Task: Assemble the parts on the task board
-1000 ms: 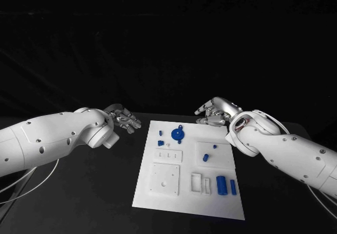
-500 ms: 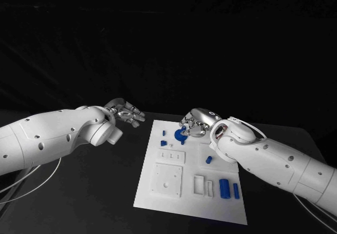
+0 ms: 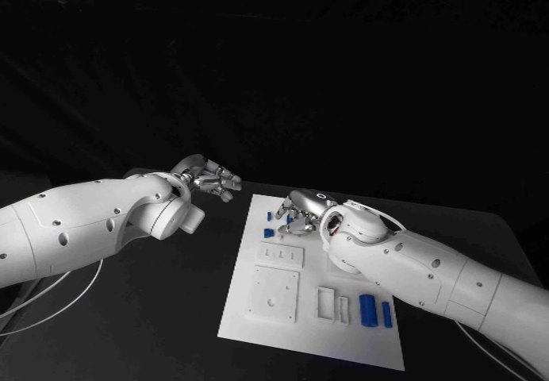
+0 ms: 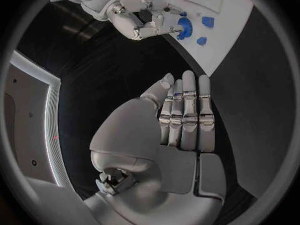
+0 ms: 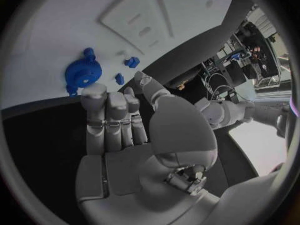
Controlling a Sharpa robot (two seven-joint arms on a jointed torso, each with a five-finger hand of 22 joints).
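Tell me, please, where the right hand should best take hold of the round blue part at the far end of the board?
Probably by its rim, from above: the round blue part lies flat on the task board, and the right hand hovers beside it.

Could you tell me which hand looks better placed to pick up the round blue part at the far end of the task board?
Probably the right hand: it hovers over the round blue part, fingers empty. The left hand hangs beside the task board, over bare table.
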